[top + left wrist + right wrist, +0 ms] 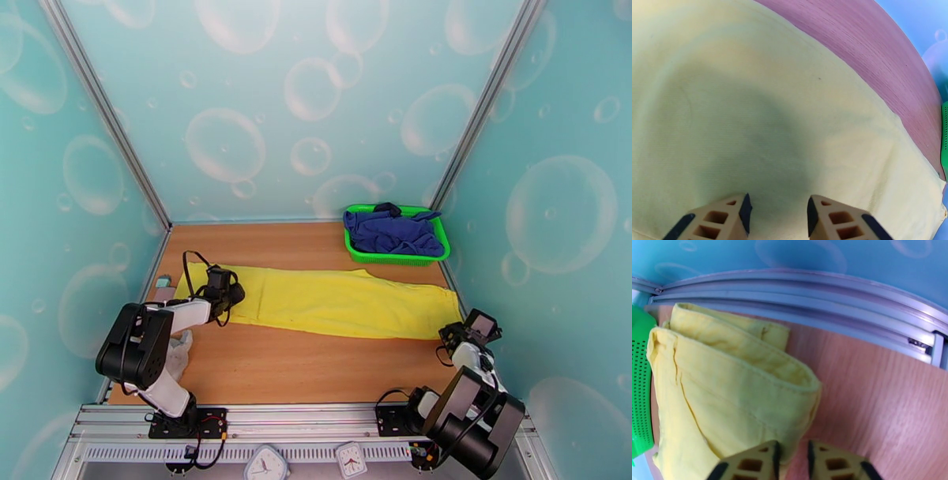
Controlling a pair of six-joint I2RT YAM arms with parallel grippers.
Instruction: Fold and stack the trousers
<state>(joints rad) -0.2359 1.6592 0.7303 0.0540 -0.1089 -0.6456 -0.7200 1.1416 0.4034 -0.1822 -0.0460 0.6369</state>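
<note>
The bright yellow trousers (332,300) lie stretched flat across the wooden table (300,367) from left to right. My left gripper (231,294) hovers over their left end. In the left wrist view it (778,215) is open, its fingers (726,217) just above smooth yellow fabric (770,118) with nothing between them. My right gripper (452,335) sits at the near right corner of the trousers. In the right wrist view its jaws (792,461) stand partly open at the folded, hemmed edge of the yellow cloth (730,390).
A green basket (395,257) holding a dark blue garment (391,230) stands at the back right, close to the trousers' right end. A small grey-white cloth (180,355) lies by the left arm. The metal frame rail (809,283) runs just beyond the right gripper.
</note>
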